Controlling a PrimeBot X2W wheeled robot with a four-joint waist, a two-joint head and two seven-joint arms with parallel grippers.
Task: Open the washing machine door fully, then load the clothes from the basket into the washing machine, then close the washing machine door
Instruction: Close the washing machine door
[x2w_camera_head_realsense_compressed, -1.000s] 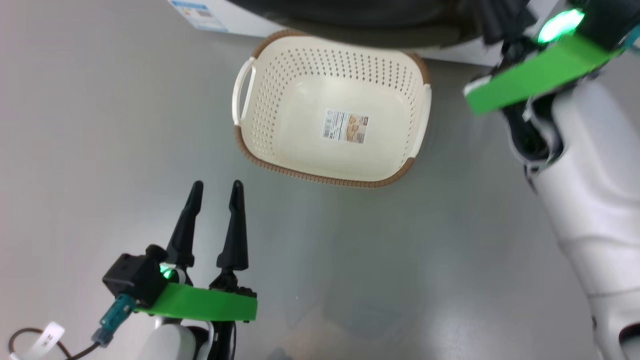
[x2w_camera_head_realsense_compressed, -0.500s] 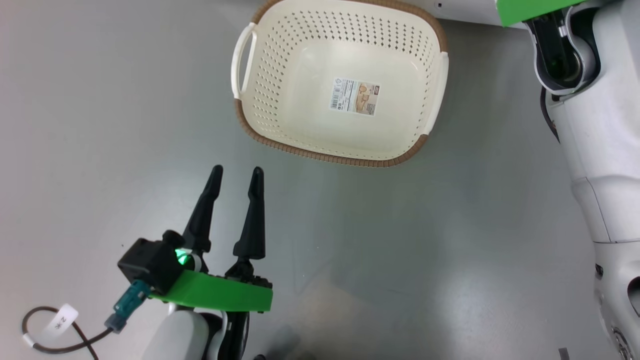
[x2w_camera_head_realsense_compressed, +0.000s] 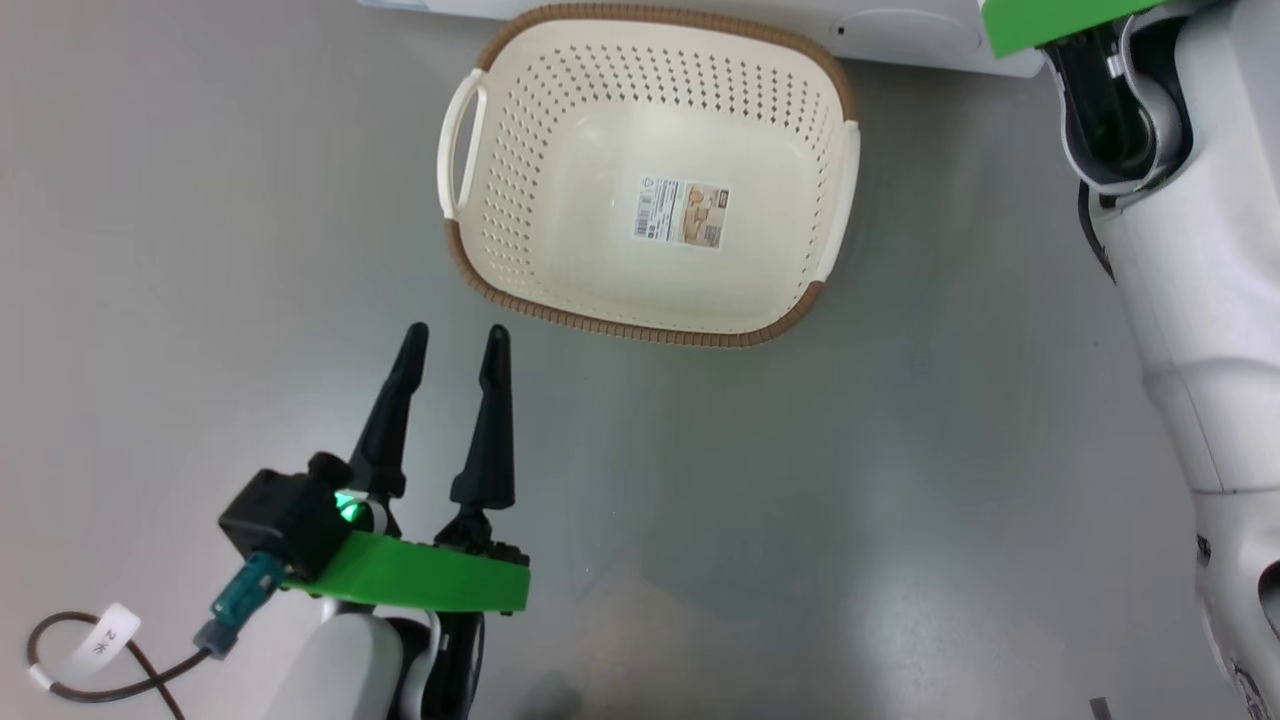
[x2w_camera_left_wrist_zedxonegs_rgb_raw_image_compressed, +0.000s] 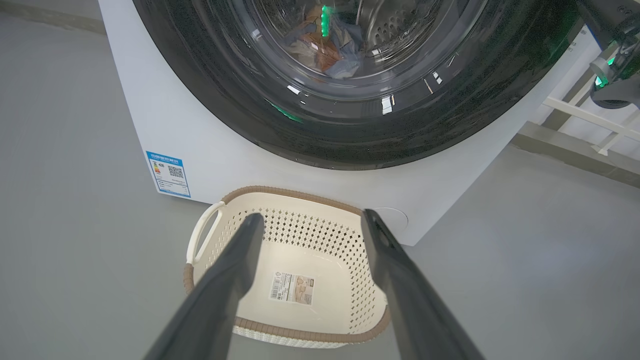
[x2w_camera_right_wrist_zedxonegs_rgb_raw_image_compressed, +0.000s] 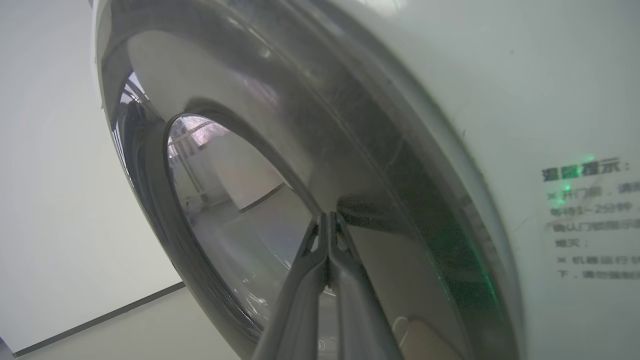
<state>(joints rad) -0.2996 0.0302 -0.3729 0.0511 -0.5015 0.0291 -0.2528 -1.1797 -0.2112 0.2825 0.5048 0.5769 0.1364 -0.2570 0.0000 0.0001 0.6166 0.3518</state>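
The washing machine (x2w_camera_left_wrist_zedxonegs_rgb_raw_image_compressed: 150, 115) fills the top of the left wrist view, its door (x2w_camera_left_wrist_zedxonegs_rgb_raw_image_compressed: 350, 135) lying flat against the white front. Behind the glass, the clothes (x2w_camera_left_wrist_zedxonegs_rgb_raw_image_compressed: 325, 50) sit in the drum. Below stands the basket (x2w_camera_left_wrist_zedxonegs_rgb_raw_image_compressed: 320, 235), with nothing in it but a label; in the head view the basket (x2w_camera_head_realsense_compressed: 520, 170) is at top centre. My left gripper (x2w_camera_head_realsense_compressed: 455, 332) hovers open near the basket's front rim, and the left gripper (x2w_camera_left_wrist_zedxonegs_rgb_raw_image_compressed: 312, 216) points at it. My right gripper (x2w_camera_right_wrist_zedxonegs_rgb_raw_image_compressed: 327, 216) is shut, its tips against the door's glossy black rim (x2w_camera_right_wrist_zedxonegs_rgb_raw_image_compressed: 380, 150).
Grey floor surrounds the basket. My pale right forearm (x2w_camera_head_realsense_compressed: 1190, 280) runs up the right side of the head view. A blue label sticker (x2w_camera_left_wrist_zedxonegs_rgb_raw_image_compressed: 168, 173) marks the machine's lower left. A white rack (x2w_camera_left_wrist_zedxonegs_rgb_raw_image_compressed: 590, 115) stands right of the machine. A tagged cable (x2w_camera_head_realsense_compressed: 95, 645) hangs by my left wrist.
The head camera has tilted down, so the door's dark rim has left the top of the picture. The right wrist has risen past the top edge. The left gripper stays open.
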